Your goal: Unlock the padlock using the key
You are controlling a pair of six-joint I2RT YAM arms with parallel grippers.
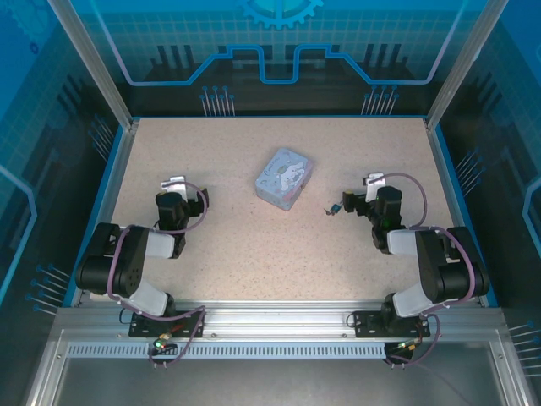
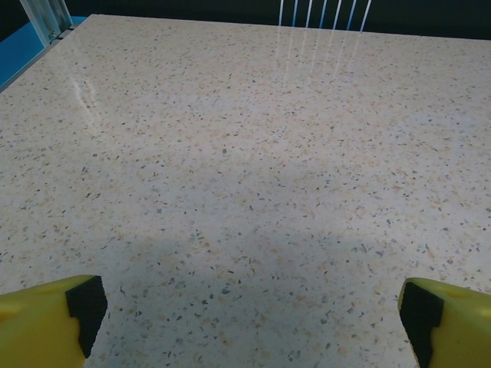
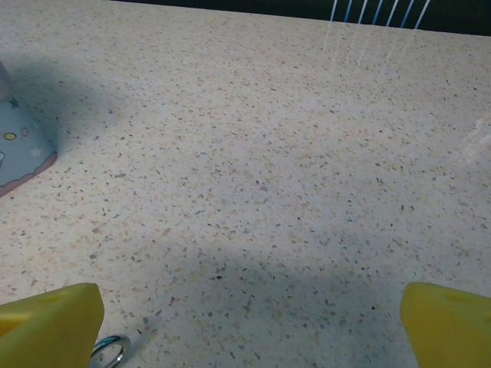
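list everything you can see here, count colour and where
tin: one, pale blue, printed, middle of the table
padlock: one, teal, right of the tin
key: one, dark, thin, just left of the padlock; contact unclear
metal ring: one, silver, bottom edge of right wrist view
table: one, speckled beige, under everything
left gripper: one, yellow fingers, open, over bare table
right gripper: one, yellow fingers, open, holding nothing

Teal padlock (image 1: 336,207), pale blue tin (image 1: 284,178)
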